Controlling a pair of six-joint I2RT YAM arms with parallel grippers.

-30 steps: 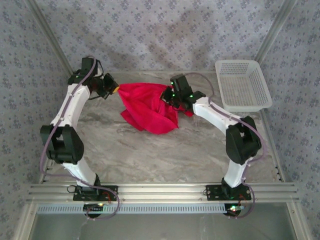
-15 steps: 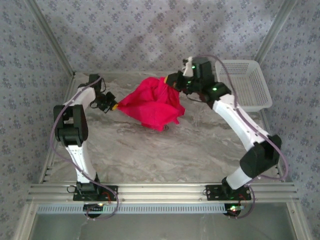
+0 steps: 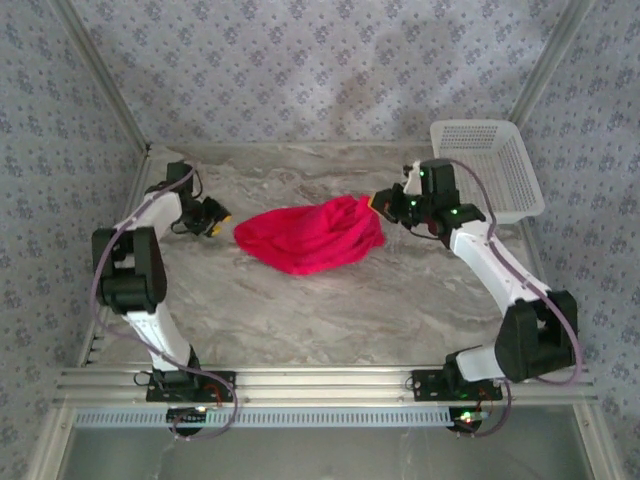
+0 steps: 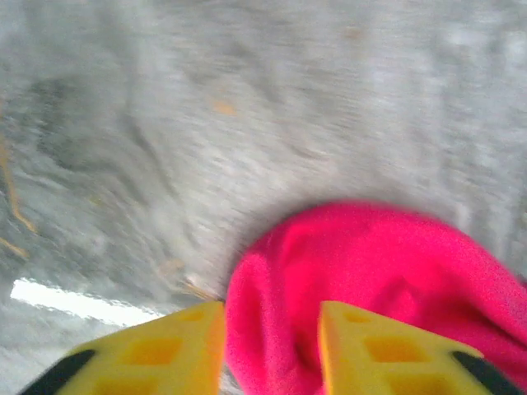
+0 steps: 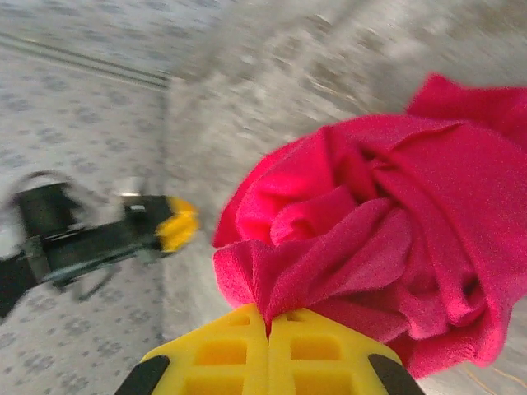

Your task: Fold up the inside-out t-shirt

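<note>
Item: red t-shirt (image 3: 312, 236), soft, bunched on marbled counter (image 3: 300, 310); right wrist view showed right hand (image 5: 268, 317) pinching a fold; left hand (image 4: 270, 322) stood parted.

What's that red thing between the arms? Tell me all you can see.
It is a bright red t-shirt of soft cloth, crumpled into a low, wrinkled heap. It lies on the marbled table, toward the back. The right gripper has its jaws shut on a fold at its right end; the left gripper, jaws open, sits just off its left end.
</note>
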